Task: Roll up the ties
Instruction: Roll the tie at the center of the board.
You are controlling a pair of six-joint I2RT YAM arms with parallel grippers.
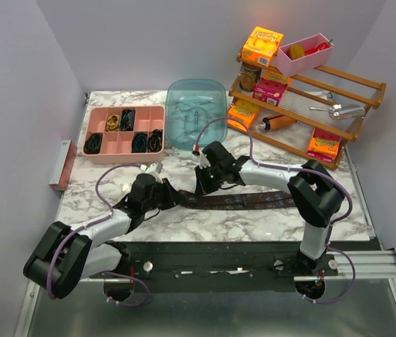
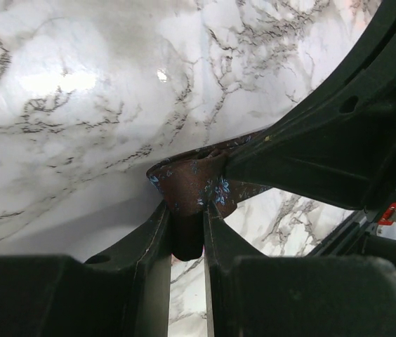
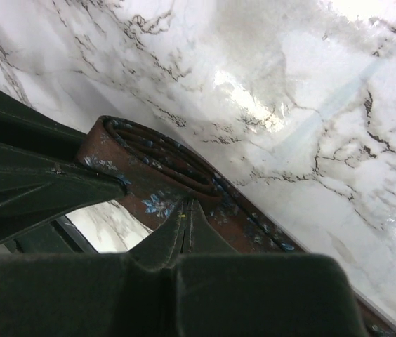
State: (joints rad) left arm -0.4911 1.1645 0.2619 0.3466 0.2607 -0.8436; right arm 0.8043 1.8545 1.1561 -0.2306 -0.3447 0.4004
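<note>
A dark brown tie (image 1: pixel 254 200) with small blue flowers lies stretched across the marble table, its left end rolled into a small coil. My left gripper (image 1: pixel 164 198) is shut on that coil; in the left wrist view the fabric (image 2: pixel 194 182) fills the gap at the gripper's tips (image 2: pixel 186 225). My right gripper (image 1: pixel 203 188) is just right of it, shut. In the right wrist view its tips (image 3: pixel 186 207) press against the tie beside the spiral coil (image 3: pixel 159 151). Several rolled ties (image 1: pixel 94 144) sit in a pink tray.
The pink divided tray (image 1: pixel 126 159) stands at the back left. A clear blue container (image 1: pixel 196 112) is behind the grippers. A wooden rack (image 1: pixel 356 88) with boxes and a pink bin (image 1: pixel 310 55) is at the back right. A pink block (image 1: pixel 62 165) lies at the table's left edge.
</note>
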